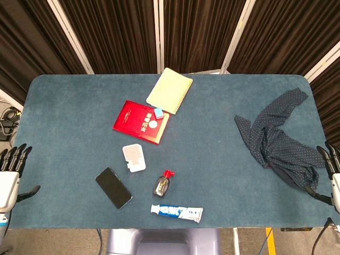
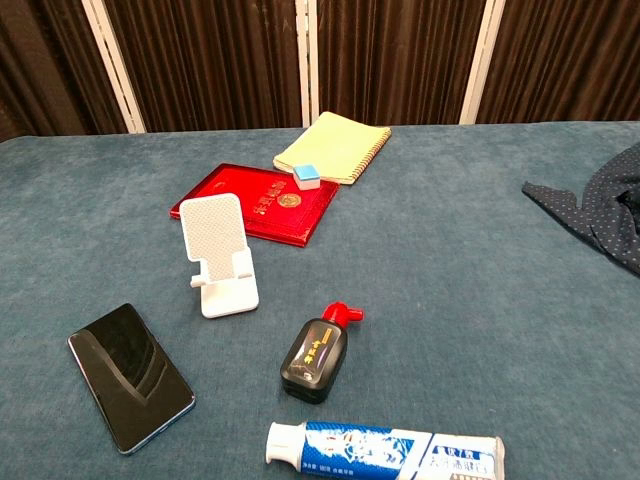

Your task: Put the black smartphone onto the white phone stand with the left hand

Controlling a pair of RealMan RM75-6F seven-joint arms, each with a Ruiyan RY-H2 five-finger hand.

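Note:
The black smartphone (image 1: 113,188) (image 2: 130,376) lies flat, screen up, near the table's front left. Just behind it to the right stands the white phone stand (image 1: 134,158) (image 2: 217,253), upright with nothing on it. My left hand (image 1: 10,175) hangs off the table's left edge, far from the phone, fingers spread and holding nothing. My right hand (image 1: 333,172) shows at the right edge, fingers apart and holding nothing. Neither hand appears in the chest view.
A black ink bottle with a red cap (image 1: 163,184) (image 2: 317,353) and a toothpaste tube (image 1: 177,212) (image 2: 385,451) lie right of the phone. Behind the stand are a red booklet (image 1: 139,121), a small blue eraser (image 1: 158,112) and a yellow notebook (image 1: 169,90). A dark dotted cloth (image 1: 279,139) lies at the right.

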